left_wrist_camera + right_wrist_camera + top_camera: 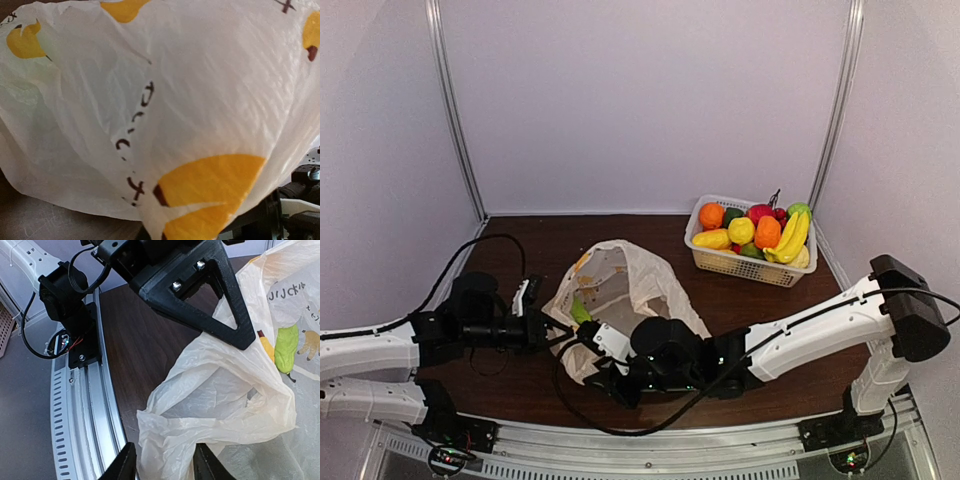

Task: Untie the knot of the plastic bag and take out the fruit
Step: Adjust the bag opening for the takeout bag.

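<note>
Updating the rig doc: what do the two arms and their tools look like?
Both the left arm and right arm have white tubular links, black joint housings and loose black cables. The left tool is black; its fingers are open triangular frames with visible screws. The right tool's fingers look black.

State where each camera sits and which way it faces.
Top external: high behind the robot, facing down on the plastic bag, basket, left gripper, right gripper.
Left wrist: pressed against the plastic bag, which fills it; own gripper hidden.
Right wrist: low beside the plastic bag, facing left along the rail; own fingers straddle its plastic.
Shared: all show the plastic bag.
</note>
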Robot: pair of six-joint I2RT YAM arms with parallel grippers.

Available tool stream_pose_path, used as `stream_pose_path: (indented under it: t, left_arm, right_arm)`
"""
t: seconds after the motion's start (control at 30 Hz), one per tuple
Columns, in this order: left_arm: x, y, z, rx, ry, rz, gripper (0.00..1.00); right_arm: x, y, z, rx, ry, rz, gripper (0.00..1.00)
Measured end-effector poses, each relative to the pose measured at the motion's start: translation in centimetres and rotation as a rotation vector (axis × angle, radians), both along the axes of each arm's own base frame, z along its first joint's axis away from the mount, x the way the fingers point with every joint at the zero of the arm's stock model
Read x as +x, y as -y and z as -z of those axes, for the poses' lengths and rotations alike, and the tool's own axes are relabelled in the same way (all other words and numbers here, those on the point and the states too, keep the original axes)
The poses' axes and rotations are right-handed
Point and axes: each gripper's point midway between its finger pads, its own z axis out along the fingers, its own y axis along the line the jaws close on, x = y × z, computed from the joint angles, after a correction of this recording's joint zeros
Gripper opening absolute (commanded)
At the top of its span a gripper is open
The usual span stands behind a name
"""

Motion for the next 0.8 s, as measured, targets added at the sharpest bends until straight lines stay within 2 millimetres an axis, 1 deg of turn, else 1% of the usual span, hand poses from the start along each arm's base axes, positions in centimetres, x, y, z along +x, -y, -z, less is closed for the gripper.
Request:
stream_pose_path:
  t: [0.03,0.1,0.2,0.3,0.4,0.53,0.63,0.73,0.8]
  left_arm:
    - [0.1,-0.1,0.1,0.007,0.005,-0.003,0.0]
    - [0.1,-0.5,0.4,0.033,0.011,-0.011,0.0]
    - [0.0,-0.9,0.6,0.058,0.016,-0.015,0.0]
    - [-0.2,-1.2,0.8,0.08,0.023,-0.011,0.0]
    - [-0.2,-1.5,1.2,0.105,0.024,-0.012,0.0]
    - [-0.3,-1.8,1.5,0.129,0.024,-0.012,0.0]
    - [-0.3,-1.8,1.3,0.134,0.031,-0.01,0.0]
    - [-0.2,-1.8,1.2,0.137,0.037,-0.007,0.0]
    - [-0.2,-1.9,1.3,0.141,0.039,-0.007,0.0]
  right_arm:
    - [0.0,0.0,0.0,-0.001,-0.001,-0.001,0.52]
    - [0.2,0.2,0.1,-0.008,-0.002,0.001,0.56]
    - [0.6,0.5,0.2,-0.031,-0.006,0.004,0.56]
    - [1.9,0.7,-0.3,-0.05,0.001,0.018,0.56]
    - [3.3,1.2,-1.6,-0.054,0.016,0.033,0.57]
    - [5.1,1.8,-4.8,-0.012,0.051,0.054,0.55]
    - [6.5,1.8,-6.7,0.019,0.074,0.07,0.54]
    - [7.3,1.8,-7.7,0.031,0.08,0.076,0.54]
    - [7.7,1.8,-8.2,0.039,0.084,0.076,0.52]
